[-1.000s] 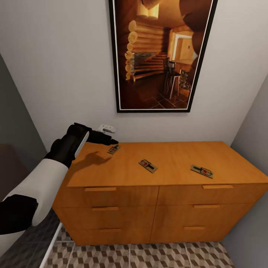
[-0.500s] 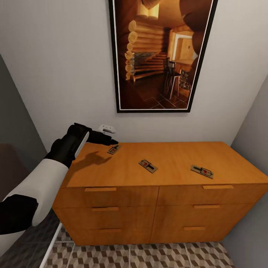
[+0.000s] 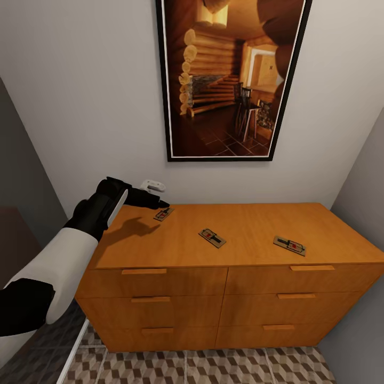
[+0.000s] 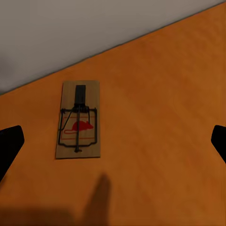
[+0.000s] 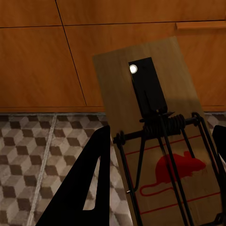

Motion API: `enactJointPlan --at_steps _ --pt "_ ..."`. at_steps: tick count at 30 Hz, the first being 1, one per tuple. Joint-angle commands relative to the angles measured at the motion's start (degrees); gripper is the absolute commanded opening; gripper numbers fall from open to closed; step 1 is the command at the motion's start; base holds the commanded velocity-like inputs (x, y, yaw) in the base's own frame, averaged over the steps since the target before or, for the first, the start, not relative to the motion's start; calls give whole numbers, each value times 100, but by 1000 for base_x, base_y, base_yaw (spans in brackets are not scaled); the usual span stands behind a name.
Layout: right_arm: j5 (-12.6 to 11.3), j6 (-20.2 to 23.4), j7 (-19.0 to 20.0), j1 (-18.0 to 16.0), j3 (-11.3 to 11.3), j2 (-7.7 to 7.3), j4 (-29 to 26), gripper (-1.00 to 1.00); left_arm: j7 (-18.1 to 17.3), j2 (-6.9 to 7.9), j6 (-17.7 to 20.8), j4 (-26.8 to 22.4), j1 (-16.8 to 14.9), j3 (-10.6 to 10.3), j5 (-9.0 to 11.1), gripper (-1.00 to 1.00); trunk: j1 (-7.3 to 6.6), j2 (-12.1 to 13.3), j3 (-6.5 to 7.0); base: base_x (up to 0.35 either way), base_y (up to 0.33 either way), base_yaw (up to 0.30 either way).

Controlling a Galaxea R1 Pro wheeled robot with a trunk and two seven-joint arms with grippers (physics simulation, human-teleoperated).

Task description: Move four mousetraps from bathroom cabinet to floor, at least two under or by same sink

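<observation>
The left gripper [image 4: 113, 141] is spread wide and empty, its dark fingertips [image 4: 9, 146] at either edge of the wrist frame, over a mousetrap [image 4: 78, 119] left of centre on the cabinet [image 3: 256, 224] top. The right gripper [image 5: 160, 155] grips a second mousetrap [image 5: 160, 136] low in front of the drawer fronts, above the bathroom floor [image 5: 42, 150]. In the head view, 3 traps lie on top. Risk: the trap sits off-centre between the fingers, so closing now could nudge it away.
</observation>
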Motion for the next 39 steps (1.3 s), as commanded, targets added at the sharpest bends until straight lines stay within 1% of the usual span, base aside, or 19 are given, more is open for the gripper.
enactJointPlan --at_steps 1,27,39 --pt "-72 -15 55 -3 39 -1 3 -100 -25 5 17 6 -3 -12 -20 100 0 -3 -6 0 0 0" --pt "-79 -15 53 -3 39 -1 9 -100 -25 4 17 42 19 -11 -11 100 0 -3 -9 0 0 0" --pt "-80 -15 55 -3 39 -1 12 -100 -25 4 17 39 19 -11 -11 100 0 -3 -104 0 0 0"
